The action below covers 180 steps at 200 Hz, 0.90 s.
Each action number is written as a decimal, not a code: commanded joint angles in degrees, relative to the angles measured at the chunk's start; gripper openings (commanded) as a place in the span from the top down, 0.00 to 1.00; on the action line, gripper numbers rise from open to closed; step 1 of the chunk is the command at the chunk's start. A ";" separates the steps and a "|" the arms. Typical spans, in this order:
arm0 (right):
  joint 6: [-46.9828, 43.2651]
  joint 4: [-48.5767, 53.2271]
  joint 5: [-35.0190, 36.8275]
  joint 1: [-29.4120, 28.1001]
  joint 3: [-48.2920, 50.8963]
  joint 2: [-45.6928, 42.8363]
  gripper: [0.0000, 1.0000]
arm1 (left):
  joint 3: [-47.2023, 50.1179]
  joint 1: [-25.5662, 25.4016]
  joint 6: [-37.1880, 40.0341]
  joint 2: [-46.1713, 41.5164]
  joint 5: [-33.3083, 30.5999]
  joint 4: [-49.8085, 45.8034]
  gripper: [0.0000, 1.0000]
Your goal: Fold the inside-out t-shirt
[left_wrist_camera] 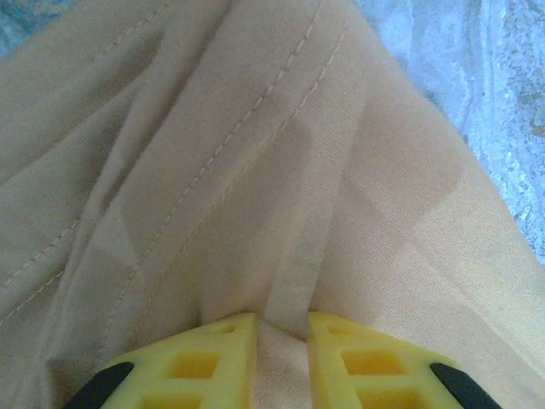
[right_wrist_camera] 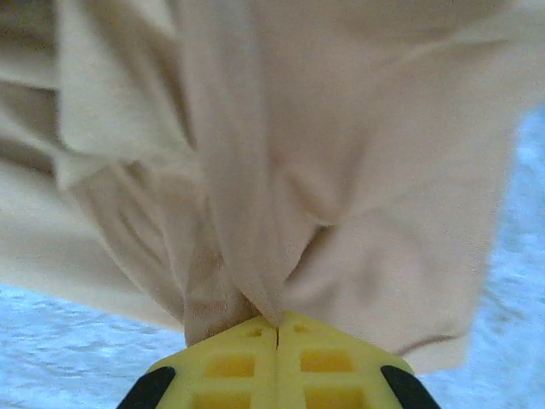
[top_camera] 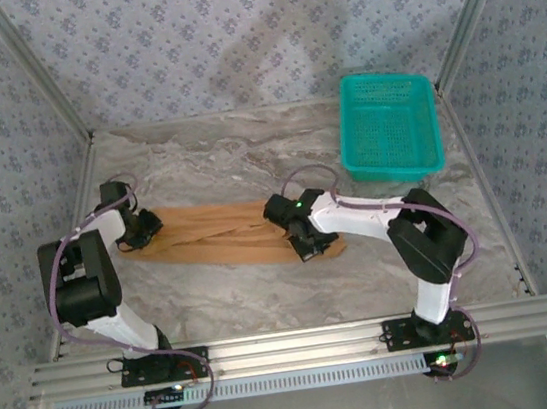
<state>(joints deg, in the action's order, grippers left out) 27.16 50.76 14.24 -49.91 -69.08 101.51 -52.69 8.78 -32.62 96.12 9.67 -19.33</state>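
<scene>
T-shirt [top_camera: 222,233]: tan-orange, bunched into long narrow band with lengthwise wrinkles, lying left to right across middle of marble table [top_camera: 266,301]. Double-stitched seam visible in left wrist view. Left gripper [top_camera: 145,226] part open over cloth at left end. Right gripper [top_camera: 309,245] clamped tight on gathered fabric at right end. Green basket [top_camera: 385,77] at far right, apart from shirt.

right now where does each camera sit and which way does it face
top: above and behind the arms, looking down at the table; both arms, left gripper and right gripper on the shirt.
left wrist: on the left arm, looking along its yellow fingers at shirt cloth.
right wrist: on the right arm, its fingers shut on bunched shirt.
shared: all three see the shirt.
</scene>
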 commanded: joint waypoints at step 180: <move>3.24 -11.67 -12.02 20.66 1.23 -5.23 0.51 | -13.19 2.37 1.33 1.43 2.03 -7.39 0.57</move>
<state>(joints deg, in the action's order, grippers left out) 28.71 43.94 7.53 -30.04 -66.24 92.18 -63.46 10.28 -32.36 94.11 10.96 -23.59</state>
